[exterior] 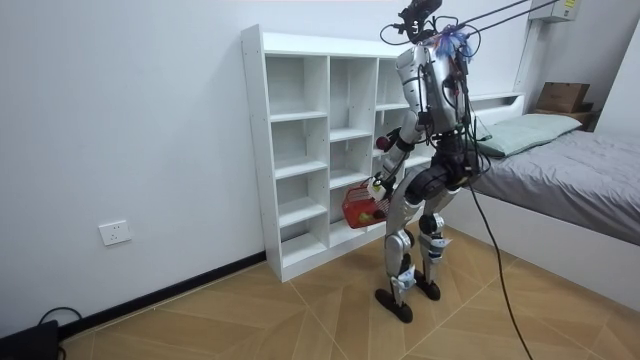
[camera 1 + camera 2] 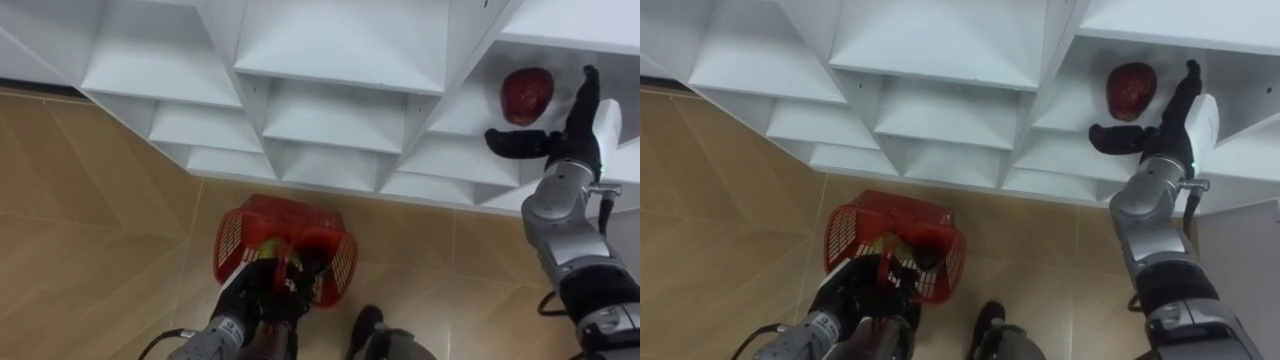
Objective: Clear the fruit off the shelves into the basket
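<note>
Robot stands at the white shelf unit (image 2: 340, 60). Right hand (image 2: 572, 135) is raised into a right-side compartment, fingers straight and thumb spread, holding nothing, with the red apple (image 2: 526, 95) on the shelf just beside it, apart from the fingers. Left hand (image 2: 272, 287) is low, curled on the handle of the red basket (image 2: 232, 245)
</note>
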Motion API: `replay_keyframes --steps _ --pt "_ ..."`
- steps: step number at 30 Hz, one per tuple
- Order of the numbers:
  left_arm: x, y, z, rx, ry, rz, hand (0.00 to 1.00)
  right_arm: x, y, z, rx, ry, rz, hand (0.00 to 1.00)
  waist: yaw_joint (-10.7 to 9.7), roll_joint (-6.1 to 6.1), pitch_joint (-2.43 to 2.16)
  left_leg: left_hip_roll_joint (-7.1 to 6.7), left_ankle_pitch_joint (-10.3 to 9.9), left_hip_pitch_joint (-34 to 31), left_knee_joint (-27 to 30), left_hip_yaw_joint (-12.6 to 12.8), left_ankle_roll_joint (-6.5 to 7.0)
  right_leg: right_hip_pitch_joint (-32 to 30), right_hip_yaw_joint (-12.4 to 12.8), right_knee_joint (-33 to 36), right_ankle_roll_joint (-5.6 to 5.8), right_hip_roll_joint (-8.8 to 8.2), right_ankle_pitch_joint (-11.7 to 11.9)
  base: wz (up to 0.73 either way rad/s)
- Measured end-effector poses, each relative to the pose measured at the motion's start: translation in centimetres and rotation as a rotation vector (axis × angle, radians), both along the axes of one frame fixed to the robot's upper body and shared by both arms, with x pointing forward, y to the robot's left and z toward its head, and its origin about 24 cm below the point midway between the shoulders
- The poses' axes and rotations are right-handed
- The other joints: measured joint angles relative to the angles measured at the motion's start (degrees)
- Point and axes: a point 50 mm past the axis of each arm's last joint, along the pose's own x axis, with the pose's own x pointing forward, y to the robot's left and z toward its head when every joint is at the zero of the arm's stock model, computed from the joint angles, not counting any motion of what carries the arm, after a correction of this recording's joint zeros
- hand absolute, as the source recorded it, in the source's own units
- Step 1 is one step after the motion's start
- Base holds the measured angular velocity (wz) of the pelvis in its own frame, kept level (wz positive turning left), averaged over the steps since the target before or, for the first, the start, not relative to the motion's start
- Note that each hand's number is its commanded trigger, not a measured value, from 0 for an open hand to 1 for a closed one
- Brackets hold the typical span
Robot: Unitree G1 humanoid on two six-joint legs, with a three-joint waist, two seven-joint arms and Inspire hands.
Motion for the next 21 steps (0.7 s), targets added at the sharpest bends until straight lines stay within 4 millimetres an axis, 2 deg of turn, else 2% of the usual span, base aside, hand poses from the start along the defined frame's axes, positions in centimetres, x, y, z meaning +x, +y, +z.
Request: replay_keyframes --steps 14,21 --pt "-0.06 0.13 0.10 0.009 -0.005 -0.025 1.00 0.07 0.37 -0.12 -0.021 0.013 0.031 0.00 0.16 0.01 -0.06 0.02 0.02 0.14 0.09 0.10 -0.01 0.11 0.13 0.03 -0.02 0.04 0.14 0.00" --pt "-0.07 0.08 0.11 -0.021 0.001 -0.024 1.00 0.18 0.74 0.03 -0.091 0.023 0.063 0.00 1.41 -0.04 -0.09 0.01 0.01 0.60 0.09 0.63 -0.01 -0.03 0.81 0.52 -0.01 0.02 0.15 -0.03"
